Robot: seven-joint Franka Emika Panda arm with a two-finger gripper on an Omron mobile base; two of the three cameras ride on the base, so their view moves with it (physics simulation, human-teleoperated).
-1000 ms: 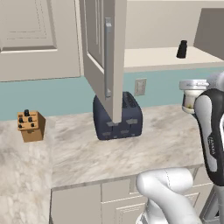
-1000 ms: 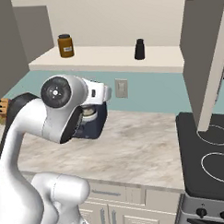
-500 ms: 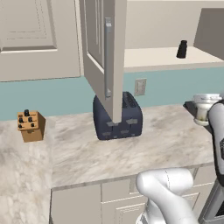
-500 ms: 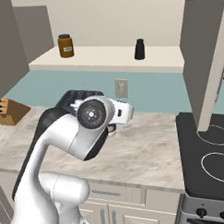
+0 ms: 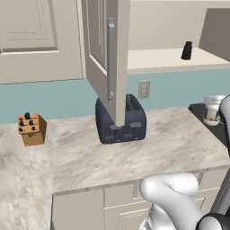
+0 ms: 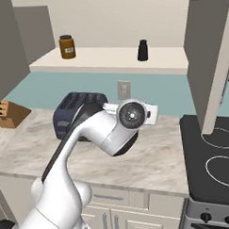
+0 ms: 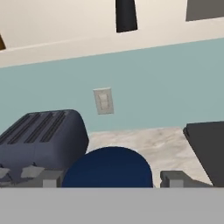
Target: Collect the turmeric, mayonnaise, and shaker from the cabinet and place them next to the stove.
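The gripper [image 7: 111,177] is clamped on the mayonnaise [image 5: 211,109], its dark blue lid sitting between the 2 finger tips, carried above the counter [image 5: 134,157] near the stove [image 6: 210,159]. To do this well, keep the jar upright, lower it onto the counter's right edge just beside the cooktop, and let go only once it stands. The turmeric [image 6: 66,47] and shaker [image 6: 142,50] wait on the cabinet [image 6: 109,60] shelf.

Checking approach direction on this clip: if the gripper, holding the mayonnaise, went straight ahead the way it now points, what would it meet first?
Probably the teal backsplash wall near the outlet; the toaster lies off to one side. Depth is unclear.
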